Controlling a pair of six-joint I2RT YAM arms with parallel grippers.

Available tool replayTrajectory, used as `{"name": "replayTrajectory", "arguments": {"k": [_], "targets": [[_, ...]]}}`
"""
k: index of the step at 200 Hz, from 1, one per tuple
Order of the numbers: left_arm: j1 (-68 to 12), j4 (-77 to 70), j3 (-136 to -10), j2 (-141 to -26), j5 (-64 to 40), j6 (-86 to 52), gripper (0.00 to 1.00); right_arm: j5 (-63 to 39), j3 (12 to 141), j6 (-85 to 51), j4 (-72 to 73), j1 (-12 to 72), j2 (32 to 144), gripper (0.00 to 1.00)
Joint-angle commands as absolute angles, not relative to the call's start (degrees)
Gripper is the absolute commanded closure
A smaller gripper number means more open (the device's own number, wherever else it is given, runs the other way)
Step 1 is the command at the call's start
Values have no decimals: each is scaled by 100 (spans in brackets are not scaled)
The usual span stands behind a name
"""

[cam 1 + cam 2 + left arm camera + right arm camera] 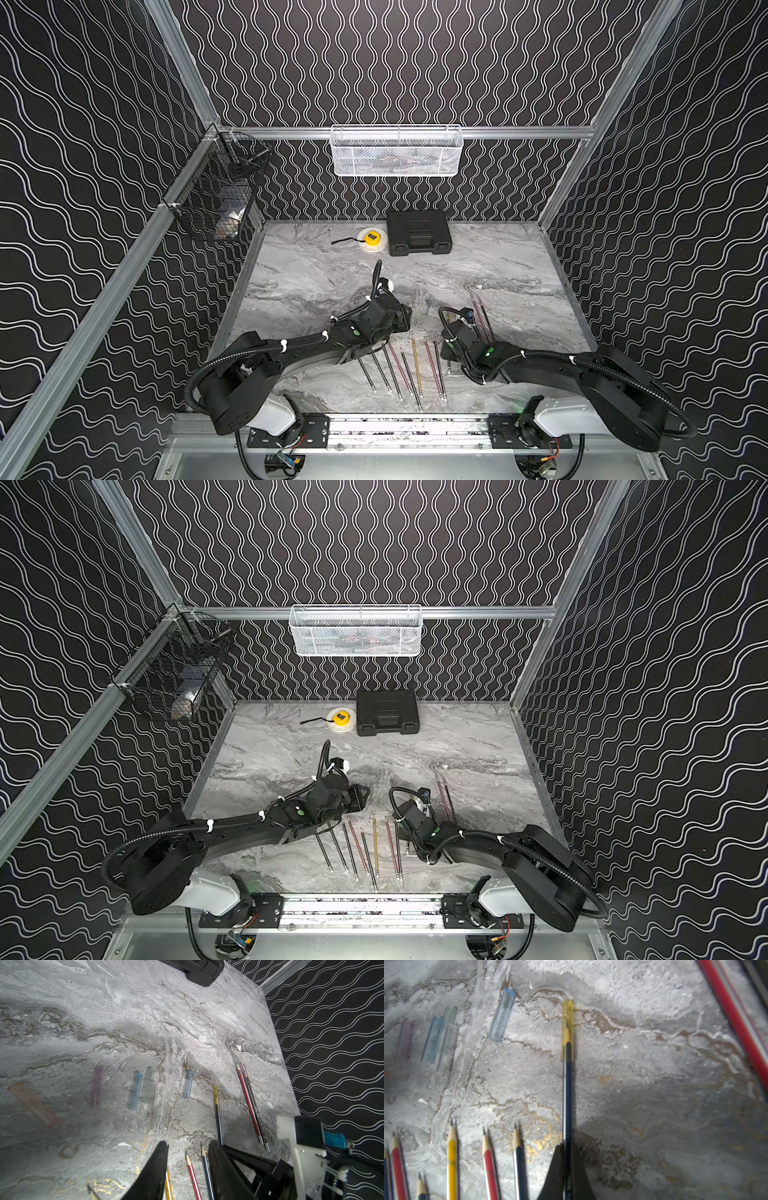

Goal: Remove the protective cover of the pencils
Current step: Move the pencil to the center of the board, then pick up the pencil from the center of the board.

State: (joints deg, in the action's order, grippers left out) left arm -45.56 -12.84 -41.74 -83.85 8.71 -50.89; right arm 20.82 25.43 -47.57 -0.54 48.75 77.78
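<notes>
Right gripper [566, 1147] clamps the yellow-capped pencil [567, 1095]; left gripper [188, 1144] gapes above 2 bare pencils [192, 1169]; loose covers [188, 1084] nearby.

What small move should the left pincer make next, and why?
Probably carry the left pincer, now open, to the yellow cap and close on it: the right pincer is shut on the dark pencil, whose cap is on.
</notes>
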Motion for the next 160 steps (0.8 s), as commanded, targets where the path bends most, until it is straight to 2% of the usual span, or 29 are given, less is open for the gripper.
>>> {"name": "replayTrajectory", "arguments": {"k": [1, 15, 37, 89, 116, 160], "targets": [[-4550, -1546, -4133, -8385, 813, -5121, 62, 2062, 2587, -4916, -389, 4911, 7928, 83], [-4544, -1573, -4123, -8380, 809, -5109, 63, 2094, 2633, -4926, -423, 4909, 8012, 76], [-4544, -1558, -4063, -8316, 848, -5115, 62, 2059, 2659, -4912, -378, 4909, 8139, 75], [-4544, -2057, -3799, -8327, 729, -5108, 62, 2056, 2686, -4919, -322, 4906, 8256, 100], [-4551, -2523, -3652, -8347, 496, -5056, 62, 2079, 2534, -4908, -338, 4910, 7745, 100], [-4548, -3130, -3503, -8391, 146, -4885, 58, 1574, 1934, -4695, 46, 4907, 6177, 100]]}}
